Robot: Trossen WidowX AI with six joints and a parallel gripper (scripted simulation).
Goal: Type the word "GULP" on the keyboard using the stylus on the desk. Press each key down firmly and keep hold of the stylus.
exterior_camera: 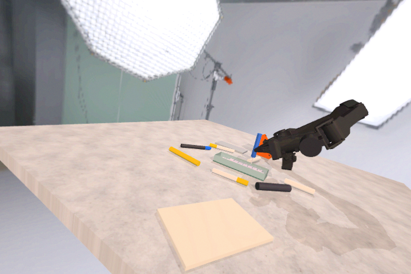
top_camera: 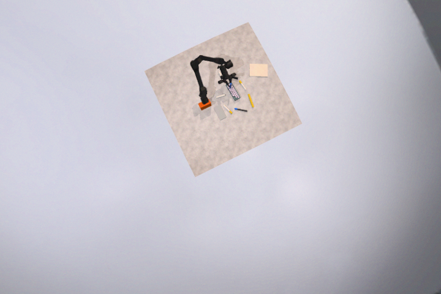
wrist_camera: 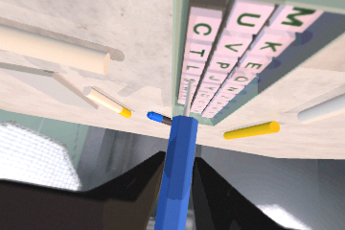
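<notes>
My gripper (top_camera: 229, 82) (exterior_camera: 256, 149) (wrist_camera: 179, 160) is shut on the blue stylus (exterior_camera: 257, 142) (wrist_camera: 181, 139) and holds it over the keyboard, with its thin metal tip pointing down. The keyboard is a pale green tray (exterior_camera: 238, 168) (wrist_camera: 180, 34) with rows of pink letter keys. In the wrist view the tip overlaps the left row of keys, around the L key (wrist_camera: 188, 67) and the small S key beyond it. I cannot tell whether it touches a key. The U key (wrist_camera: 248, 19) and the P key (wrist_camera: 222, 65) are in the middle row. The G key is too small to make out.
A yellow stick (top_camera: 250, 100) (exterior_camera: 184, 156), a black pen (top_camera: 242, 109) (exterior_camera: 193, 146) and a yellow-capped white marker (exterior_camera: 226, 176) (wrist_camera: 329, 104) lie around the keyboard. A cream cylinder (top_camera: 220, 95) (wrist_camera: 51, 48) and grey slab (top_camera: 220, 112) lie on its other side. A black cylinder (exterior_camera: 273, 186) and wooden board (exterior_camera: 212, 230) lie nearer the exterior camera.
</notes>
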